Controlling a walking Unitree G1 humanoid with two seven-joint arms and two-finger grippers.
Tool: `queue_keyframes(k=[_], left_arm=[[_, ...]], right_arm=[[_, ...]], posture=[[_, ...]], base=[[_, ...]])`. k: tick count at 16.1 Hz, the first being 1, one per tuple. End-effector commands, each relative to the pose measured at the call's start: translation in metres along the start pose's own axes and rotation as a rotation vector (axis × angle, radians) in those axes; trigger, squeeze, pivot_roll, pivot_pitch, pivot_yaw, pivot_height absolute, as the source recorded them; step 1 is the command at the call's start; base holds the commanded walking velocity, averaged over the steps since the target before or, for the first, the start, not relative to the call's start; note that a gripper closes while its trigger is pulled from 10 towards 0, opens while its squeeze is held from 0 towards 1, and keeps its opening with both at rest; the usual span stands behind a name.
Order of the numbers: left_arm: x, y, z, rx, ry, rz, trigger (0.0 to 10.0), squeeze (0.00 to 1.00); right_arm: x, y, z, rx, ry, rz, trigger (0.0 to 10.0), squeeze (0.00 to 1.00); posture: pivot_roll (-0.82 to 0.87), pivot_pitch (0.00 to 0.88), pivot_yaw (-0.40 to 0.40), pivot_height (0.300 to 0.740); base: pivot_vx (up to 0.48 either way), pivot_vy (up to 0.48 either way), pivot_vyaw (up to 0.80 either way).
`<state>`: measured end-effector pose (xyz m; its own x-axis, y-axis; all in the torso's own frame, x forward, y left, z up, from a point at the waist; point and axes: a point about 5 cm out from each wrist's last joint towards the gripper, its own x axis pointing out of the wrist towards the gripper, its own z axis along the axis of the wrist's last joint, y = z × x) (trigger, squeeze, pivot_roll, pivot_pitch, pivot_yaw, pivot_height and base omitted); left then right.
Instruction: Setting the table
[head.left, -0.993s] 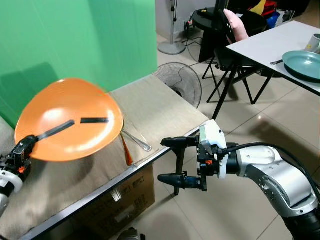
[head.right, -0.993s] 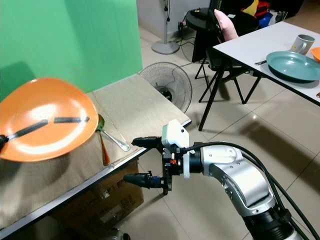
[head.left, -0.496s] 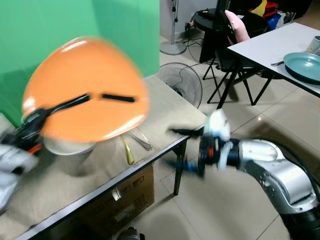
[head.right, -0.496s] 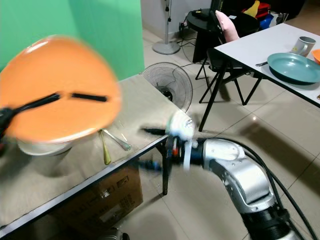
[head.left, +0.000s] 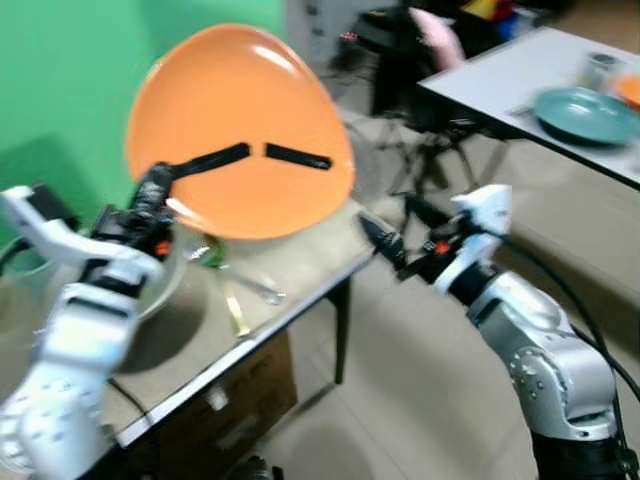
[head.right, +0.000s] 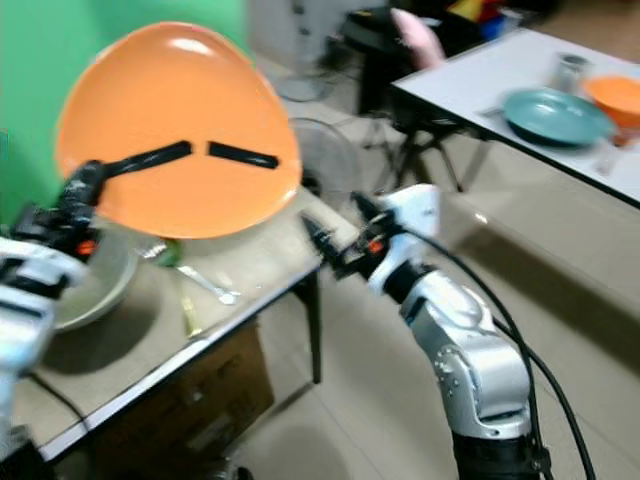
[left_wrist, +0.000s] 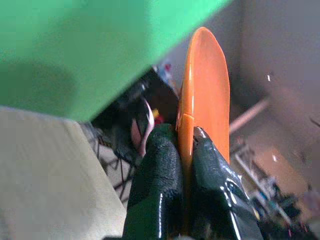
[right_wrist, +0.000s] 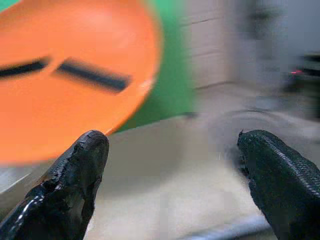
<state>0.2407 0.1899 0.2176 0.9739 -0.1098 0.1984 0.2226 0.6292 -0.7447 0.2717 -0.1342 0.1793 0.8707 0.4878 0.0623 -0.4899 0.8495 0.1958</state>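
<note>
The left claw (head.left: 215, 160), clamped edge-on on the plate (head.left: 240, 120) at upper left, could let it slip; the right claw (head.left: 385, 235) gapes empty.

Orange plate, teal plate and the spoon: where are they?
orange plate (head.left: 240, 110): left eye view, middle of its face.
teal plate (head.right: 555, 115): right eye view, its centre, on the white table.
spoon (head.left: 262, 290): left eye view, its handle.
</note>
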Motion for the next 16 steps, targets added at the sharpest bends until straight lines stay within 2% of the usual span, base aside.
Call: queue_keyframes(k=[1,2,4,5,6,7,8,10,13,15,16], left_arm=[[0.0,-0.009,0.004,0.044,-0.053,-0.032,0.0,0.0],[0.0,-0.01,0.003,0.046,-0.059,-0.031,0.0,0.0],[0.002,-0.018,-0.004,0.203,-0.062,-0.064,0.0,0.0],[0.002,-0.021,-0.004,0.233,-0.081,-0.072,0.8,0.0],[0.004,-0.023,-0.005,0.301,-0.087,-0.062,8.7,0.0],[0.005,-0.026,-0.008,0.402,-0.076,-0.073,10.0,0.0],[0.005,-0.03,-0.011,0.462,-0.072,-0.086,10.0,0.0],[0.005,-0.032,-0.014,0.531,-0.063,-0.087,10.0,0.0],[0.006,-0.03,-0.025,0.601,-0.064,-0.08,10.0,0.0],[0.005,-0.026,-0.031,0.686,-0.054,-0.046,10.0,0.0],[0.005,-0.025,-0.032,0.698,-0.055,-0.042,10.0,0.0]], right_arm=[[-0.006,-0.008,0.003,0.03,-0.02,-0.081,10.0,0.0],[-0.007,-0.009,0.003,0.042,-0.025,-0.097,10.0,0.0],[-0.012,-0.011,0.006,0.038,-0.037,-0.145,10.0,0.0],[-0.014,-0.01,0.007,0.021,-0.037,-0.151,10.0,0.0],[-0.015,-0.008,0.008,0.005,-0.035,-0.156,10.0,0.0],[-0.016,-0.007,0.007,-0.002,-0.032,-0.17,10.0,0.0],[-0.016,-0.006,0.007,-0.019,-0.029,-0.185,10.0,0.0],[-0.016,-0.002,0.006,-0.049,-0.022,-0.185,10.0,0.0],[-0.016,0.0,0.005,-0.05,-0.015,-0.195,10.0,0.0],[-0.017,-0.003,0.005,-0.06,-0.015,-0.239,10.0,0.0],[-0.018,-0.004,0.005,-0.063,-0.016,-0.249,10.0,0.0]], posture=[[0.02,0.0,0.07,0.74],[0.02,0.0,0.072,0.74],[0.0,0.0,0.074,0.74],[0.0,0.0,0.073,0.74],[-0.01,0.0,0.068,0.74],[-0.01,0.0,0.064,0.74],[-0.01,0.0,0.06,0.74],[-0.01,0.0,0.057,0.74],[-0.02,0.0,0.054,0.74],[-0.03,0.0,0.054,0.74],[-0.03,0.0,0.055,0.74]], base=[[0.0,0.0,-0.8],[0.0,0.0,-0.8],[0.0,0.0,-0.8],[0.0,0.0,-0.8],[0.0,0.0,-0.8],[0.0,0.0,-0.8],[0.0,0.0,-0.8],[0.0,0.0,-0.8],[0.0,0.0,-0.8],[0.0,0.0,-0.8],[0.0,0.0,-0.8]])
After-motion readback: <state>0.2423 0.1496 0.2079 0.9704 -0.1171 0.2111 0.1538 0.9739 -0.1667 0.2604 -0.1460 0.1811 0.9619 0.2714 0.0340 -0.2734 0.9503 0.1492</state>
